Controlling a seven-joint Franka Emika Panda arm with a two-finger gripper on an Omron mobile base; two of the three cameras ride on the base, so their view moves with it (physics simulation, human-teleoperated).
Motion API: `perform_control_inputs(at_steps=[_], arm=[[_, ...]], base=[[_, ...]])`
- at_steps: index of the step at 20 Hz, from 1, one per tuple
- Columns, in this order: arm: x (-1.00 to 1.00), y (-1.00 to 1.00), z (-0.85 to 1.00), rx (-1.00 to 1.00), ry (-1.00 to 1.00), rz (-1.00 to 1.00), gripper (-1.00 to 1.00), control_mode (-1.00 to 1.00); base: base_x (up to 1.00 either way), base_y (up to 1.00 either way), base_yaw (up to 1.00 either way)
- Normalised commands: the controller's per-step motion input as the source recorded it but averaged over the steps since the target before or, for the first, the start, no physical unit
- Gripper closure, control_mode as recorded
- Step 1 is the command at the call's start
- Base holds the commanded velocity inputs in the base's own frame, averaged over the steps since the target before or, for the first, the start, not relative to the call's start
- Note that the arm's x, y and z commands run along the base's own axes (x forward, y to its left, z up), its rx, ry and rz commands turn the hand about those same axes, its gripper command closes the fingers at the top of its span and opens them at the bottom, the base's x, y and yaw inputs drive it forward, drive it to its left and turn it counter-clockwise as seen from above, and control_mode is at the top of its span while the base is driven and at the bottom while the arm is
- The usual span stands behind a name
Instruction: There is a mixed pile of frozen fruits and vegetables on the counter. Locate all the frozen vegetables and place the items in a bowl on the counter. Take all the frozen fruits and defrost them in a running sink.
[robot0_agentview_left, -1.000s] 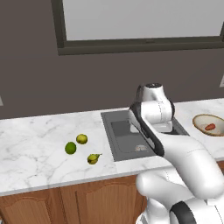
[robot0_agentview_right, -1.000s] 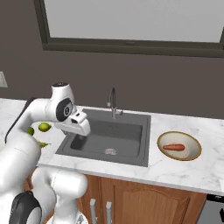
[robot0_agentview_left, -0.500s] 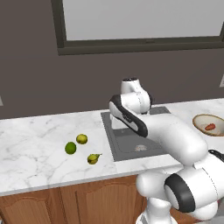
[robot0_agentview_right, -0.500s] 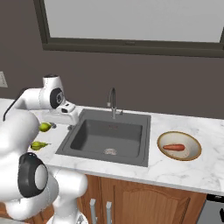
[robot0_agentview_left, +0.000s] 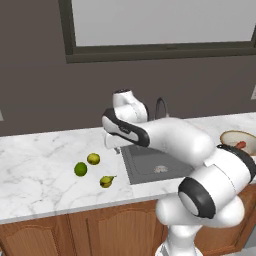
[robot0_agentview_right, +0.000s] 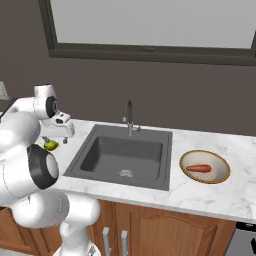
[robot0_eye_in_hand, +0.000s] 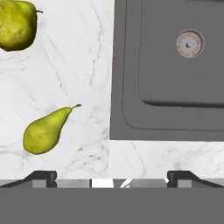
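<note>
My gripper (robot0_agentview_left: 113, 144) hangs open and empty over the counter (robot0_agentview_left: 45, 165), at the sink's left rim. Left of it lie the bright green ball (robot0_agentview_left: 80, 169), the dull yellow-green ball (robot0_agentview_left: 93, 159) and the small pear (robot0_agentview_left: 106, 181). Looking down from the hand, the pear (robot0_eye_in_hand: 46, 130) lies left of the gripper (robot0_eye_in_hand: 111, 179), the yellow-green ball (robot0_eye_in_hand: 15, 24) sits farther off, and the dark sink (robot0_eye_in_hand: 170, 65) is to the right. The orange carrot (robot0_agentview_right: 199, 168) lies in the wooden-rimmed bowl (robot0_agentview_right: 222, 175), right of the sink (robot0_agentview_right: 125, 155).
The curved faucet (robot0_agentview_right: 128, 115) stands behind the basin, with no water visible. A round drain (robot0_eye_in_hand: 189, 43) sits in the basin floor. A dark wall and a window run behind the counter. Brown cabinet doors (robot0_agentview_left: 100, 230) are below.
The arm has swung left, from above the sink to the counter at the sink's left rim, near the fruit. The jaws stayed open.
</note>
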Motion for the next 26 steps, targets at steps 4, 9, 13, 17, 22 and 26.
perform_control_inputs(at_steps=[4,9,13,17,22,26], arm=[[0.13,0.62,-0.33,0.10,0.00,0.06,-1.00,-1.00],[0.04,0.56,-0.31,0.14,0.01,0.08,-1.00,-1.00],[0.08,0.47,-0.03,-0.02,0.01,0.10,-1.00,-1.00],[0.16,0.56,0.00,-0.13,0.03,0.05,-1.00,-1.00],[0.28,0.55,-0.07,-0.09,0.03,0.02,-1.00,-1.00],[0.29,0.46,-0.13,-0.05,0.04,0.00,-1.00,-1.00]], base=[[0.00,0.00,0.00],[0.00,0.00,0.00],[0.00,0.00,0.00],[0.00,0.00,0.00],[0.00,0.00,0.00],[0.00,0.00,0.00]])
